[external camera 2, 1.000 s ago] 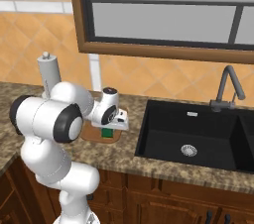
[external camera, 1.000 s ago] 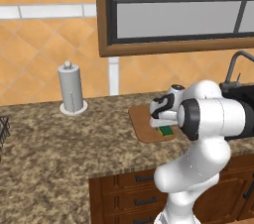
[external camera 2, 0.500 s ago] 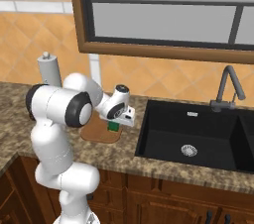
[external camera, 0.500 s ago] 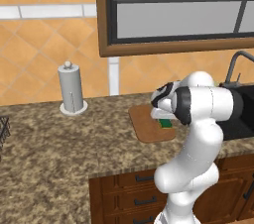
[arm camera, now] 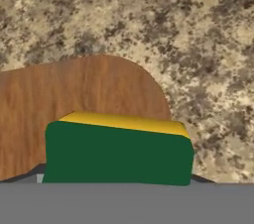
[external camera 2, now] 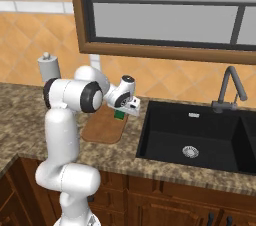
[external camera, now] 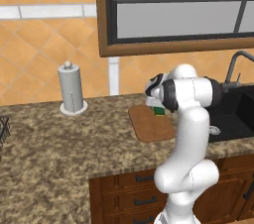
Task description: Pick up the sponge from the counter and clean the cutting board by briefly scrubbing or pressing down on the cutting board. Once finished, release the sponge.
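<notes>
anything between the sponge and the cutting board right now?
Nothing visible. The sponge sits at the end effector, over a corner of the cutting board. The board's wood beneath it looks bare; whether the two touch cannot be told.

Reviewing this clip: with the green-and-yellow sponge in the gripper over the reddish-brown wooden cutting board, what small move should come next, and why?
Probably lower straight down and press. The green-and-yellow rectangular sponge sits at the gripper, above a rounded corner of the reddish-brown wooden cutting board, near the board's sink-side edge in the right base view. Whether it already touches the board cannot be told, so go gently, then nudge toward the board's middle.
</notes>
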Available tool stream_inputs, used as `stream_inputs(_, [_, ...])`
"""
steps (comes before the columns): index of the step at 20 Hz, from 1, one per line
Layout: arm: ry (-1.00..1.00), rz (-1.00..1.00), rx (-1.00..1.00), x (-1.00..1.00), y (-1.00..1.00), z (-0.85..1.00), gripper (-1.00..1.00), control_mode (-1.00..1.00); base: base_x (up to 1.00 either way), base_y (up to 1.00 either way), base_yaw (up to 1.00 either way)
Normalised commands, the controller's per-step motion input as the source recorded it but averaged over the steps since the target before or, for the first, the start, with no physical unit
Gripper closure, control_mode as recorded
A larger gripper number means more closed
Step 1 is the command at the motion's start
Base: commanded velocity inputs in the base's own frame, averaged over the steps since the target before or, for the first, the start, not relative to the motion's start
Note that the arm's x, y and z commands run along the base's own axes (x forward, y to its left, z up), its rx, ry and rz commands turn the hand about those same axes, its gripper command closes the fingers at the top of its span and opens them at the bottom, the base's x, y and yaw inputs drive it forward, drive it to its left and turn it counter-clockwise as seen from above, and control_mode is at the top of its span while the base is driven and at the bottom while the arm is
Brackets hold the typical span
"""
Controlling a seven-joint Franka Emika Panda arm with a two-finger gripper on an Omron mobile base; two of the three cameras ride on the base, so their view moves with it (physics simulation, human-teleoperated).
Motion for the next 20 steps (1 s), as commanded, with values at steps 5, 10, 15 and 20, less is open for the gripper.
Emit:
stream_inputs(5, [0.01,0.00,0.06,-0.17,0.14,-0.11,1.00,-1.00,0.00,0.00,0.00])
stream_inputs(10, [0.00,0.26,0.05,-0.77,0.67,0.15,1.00,-1.00,0.00,0.00,0.00])
stream_inputs(15, [0.00,0.41,-0.11,-0.32,0.95,0.30,1.00,-1.00,0.00,0.00,0.00])
stream_inputs(20, [0.00,0.37,-0.15,-0.31,1.00,0.34,1.00,-1.00,0.00,0.00,0.00])
